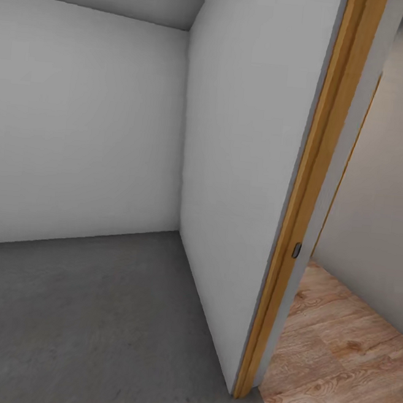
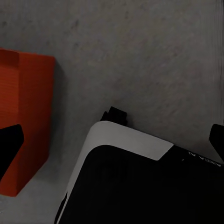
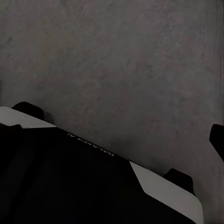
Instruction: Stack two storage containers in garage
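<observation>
Orange bin (image 2: 25, 126) at left of the left wrist frame over grey floor (image 1: 92, 314); neither gripper's state can be told.

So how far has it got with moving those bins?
Done: it has reached the garage, with grey concrete floor underfoot and the wood-framed doorway beside it. On the floor: one orange-red storage container shows by the left arm, on the concrete. Left: no stack is visible yet, so stacking remains.

Rough matt concrete floor (image 1: 92, 314) (mottled grey), ribbed orange-red container (image 2: 28, 121).
</observation>
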{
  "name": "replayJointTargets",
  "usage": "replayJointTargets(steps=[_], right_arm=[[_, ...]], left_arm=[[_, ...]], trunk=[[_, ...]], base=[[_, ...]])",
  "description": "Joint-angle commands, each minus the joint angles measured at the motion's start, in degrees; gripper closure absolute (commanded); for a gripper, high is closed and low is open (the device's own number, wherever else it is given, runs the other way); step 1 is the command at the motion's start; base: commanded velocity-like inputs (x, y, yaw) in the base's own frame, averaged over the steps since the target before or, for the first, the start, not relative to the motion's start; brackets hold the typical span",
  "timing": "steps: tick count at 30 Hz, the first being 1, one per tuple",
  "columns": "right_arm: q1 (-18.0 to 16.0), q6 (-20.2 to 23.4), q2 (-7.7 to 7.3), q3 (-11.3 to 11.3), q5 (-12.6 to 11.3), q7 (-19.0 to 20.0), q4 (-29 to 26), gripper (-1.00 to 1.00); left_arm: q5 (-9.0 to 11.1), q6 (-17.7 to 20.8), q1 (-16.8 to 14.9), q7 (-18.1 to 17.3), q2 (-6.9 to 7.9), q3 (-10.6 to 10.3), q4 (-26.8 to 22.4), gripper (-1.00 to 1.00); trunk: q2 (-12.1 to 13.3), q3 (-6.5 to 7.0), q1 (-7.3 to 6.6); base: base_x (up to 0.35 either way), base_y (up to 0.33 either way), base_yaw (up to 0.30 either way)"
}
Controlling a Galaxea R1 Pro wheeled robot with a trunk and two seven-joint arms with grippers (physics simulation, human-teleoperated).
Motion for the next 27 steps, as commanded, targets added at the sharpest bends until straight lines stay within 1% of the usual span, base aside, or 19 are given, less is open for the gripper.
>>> replayJointTargets(steps=[1, 7, 13, 27], right_arm=[[-0.1, -0.4, 0.00, 0.4, 0.0, 0.0, 0.3, -1.00], [-0.1, -0.4, 0.05, 0.4, 0.0, 0.0, 0.3, -1.00], [-0.1, -0.4, 0.06, 0.4, 0.0, -0.1, 0.3, -1.00], [-0.1, -0.4, 0.06, 0.4, 0.0, -0.1, 0.3, -1.00]], left_arm=[[0.1, 0.1, -0.1, 0.1, 0.00, 0.3, 0.1, -1.00], [0.1, 0.1, -0.1, 0.1, 0.01, 0.3, 0.0, -1.00], [0.1, 0.1, -0.1, 0.1, 0.01, 0.4, 0.0, -1.00], [0.1, 0.1, -0.1, 0.1, 0.19, 0.3, 0.0, -1.00]], trunk=[[0.0, -0.03, 0.00], [0.0, 0.18, 0.00], [0.0, 0.20, 0.00], [0.0, 0.20, 0.00]], base=[[0.000, 0.000, -0.260], [0.000, 0.000, -0.239], [0.016, 0.010, -0.032], [0.255, 0.142, -0.001]])
